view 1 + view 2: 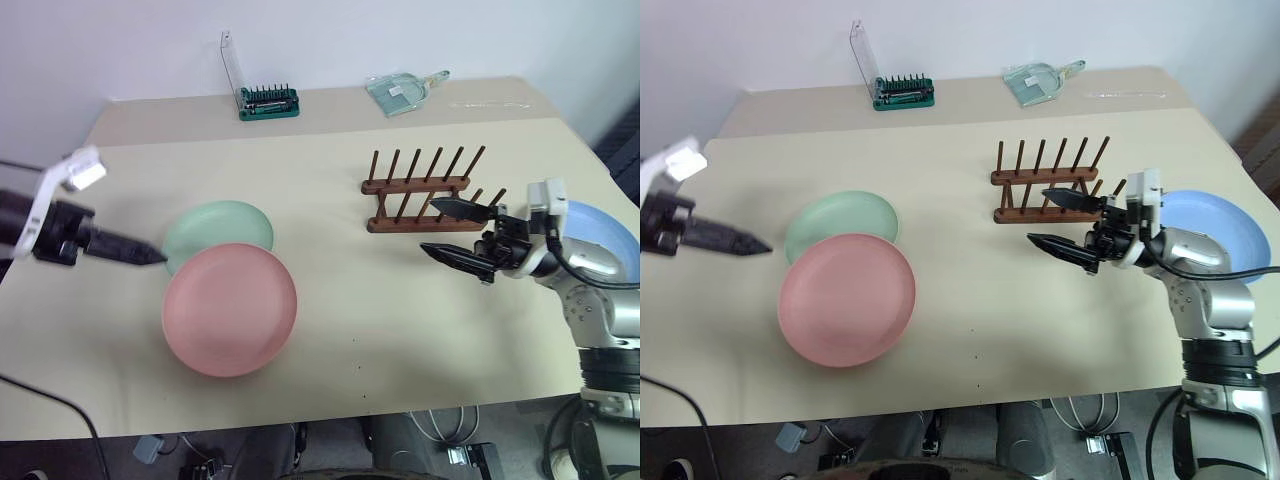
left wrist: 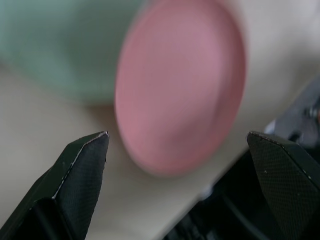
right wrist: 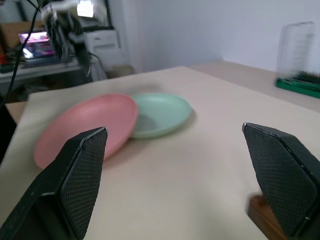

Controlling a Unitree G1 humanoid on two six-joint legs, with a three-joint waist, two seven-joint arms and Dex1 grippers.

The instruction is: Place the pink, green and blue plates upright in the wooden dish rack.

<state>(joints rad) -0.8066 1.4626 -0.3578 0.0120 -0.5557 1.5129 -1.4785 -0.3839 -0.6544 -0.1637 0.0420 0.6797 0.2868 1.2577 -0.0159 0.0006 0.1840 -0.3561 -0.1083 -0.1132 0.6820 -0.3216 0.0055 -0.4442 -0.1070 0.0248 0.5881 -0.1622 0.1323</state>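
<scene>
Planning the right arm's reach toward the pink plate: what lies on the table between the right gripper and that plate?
Nothing: in the left eye view, only bare table lies between the open right gripper and the pink plate.

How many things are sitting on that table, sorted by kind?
Plates: 3, the pink plate, the green plate and the blue plate
Racks: 1, the wooden dish rack
Tool sets: 1, the green bit holder
Clear scoops: 1, the clear dustpan
Total: 6
</scene>
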